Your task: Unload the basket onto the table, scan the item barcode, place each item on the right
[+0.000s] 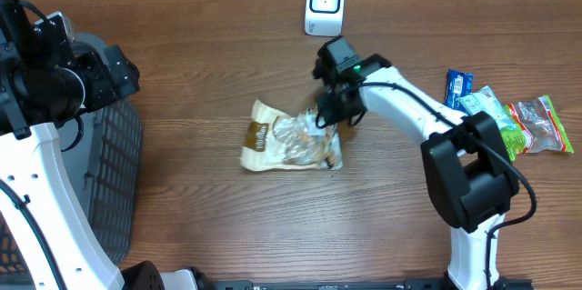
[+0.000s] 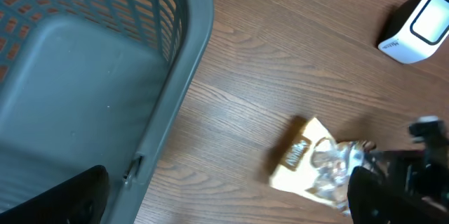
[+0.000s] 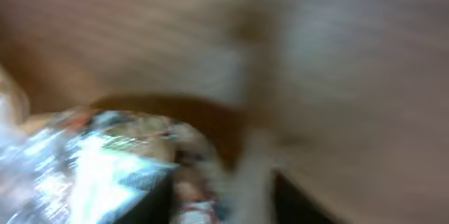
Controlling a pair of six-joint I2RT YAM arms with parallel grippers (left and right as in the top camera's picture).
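A cream and clear snack bag (image 1: 284, 138) lies crumpled on the wooden table (image 1: 227, 226) and also shows in the left wrist view (image 2: 312, 164). My right gripper (image 1: 325, 115) is down at the bag's right end. In the blurred right wrist view its two dark fingers (image 3: 151, 199) stand apart, with the bag's crinkled edge (image 3: 105, 161) between and beside them; whether they press on it I cannot tell. The white scanner (image 1: 325, 5) stands at the back, behind the bag, and shows again as the scanner (image 2: 415, 27). My left gripper (image 2: 224, 206) hangs wide open and empty above the basket's rim.
A grey plastic basket (image 1: 123, 176) stands at the left under my left arm, its wall (image 2: 175, 76) well apart from the bag. At the right edge lie a blue packet (image 1: 458, 85), a green packet (image 1: 486, 108) and a red and clear packet (image 1: 544, 125).
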